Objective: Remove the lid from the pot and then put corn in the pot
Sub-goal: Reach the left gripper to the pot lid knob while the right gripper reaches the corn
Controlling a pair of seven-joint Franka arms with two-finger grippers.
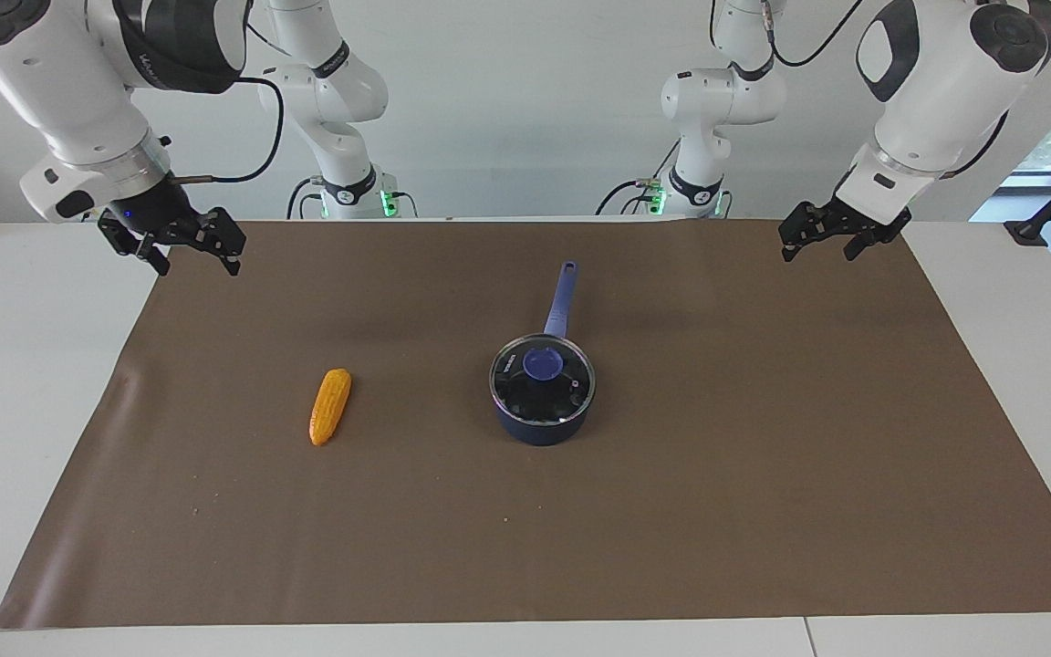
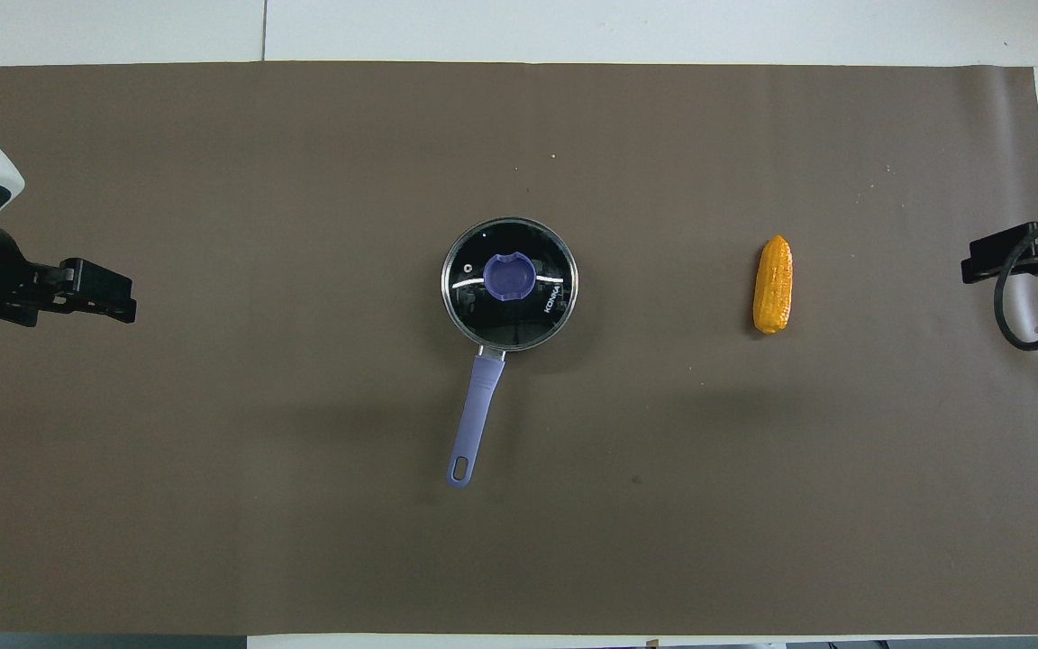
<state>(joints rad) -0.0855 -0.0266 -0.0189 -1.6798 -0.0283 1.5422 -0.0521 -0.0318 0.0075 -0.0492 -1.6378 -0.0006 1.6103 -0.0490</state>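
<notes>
- Brown paper mat covers most of the table and fills nearly the whole overhead frame.
- Right gripper hangs at the upper left of the facing frame, over the mat's corner, jaws spread and holding nothing; this arm waits.
- Left gripper hangs at the upper right of that frame, jaws likewise apart and empty.
- Pot sits at frame centre, well apart from both grippers, its long handle pointing up the facing frame toward the robots.
- Lid rests closed on the pot. Glass and metal, it is probably stiff, fairly heavy and breakable; the blue knob at its centre looks like the only sound place to pinch.
- Corn lies left of centre in the facing frame, well apart from the pot, below the right gripper. It seems light and rigid, its bumpy surface likely giving grip; take it across the middle.
</notes>
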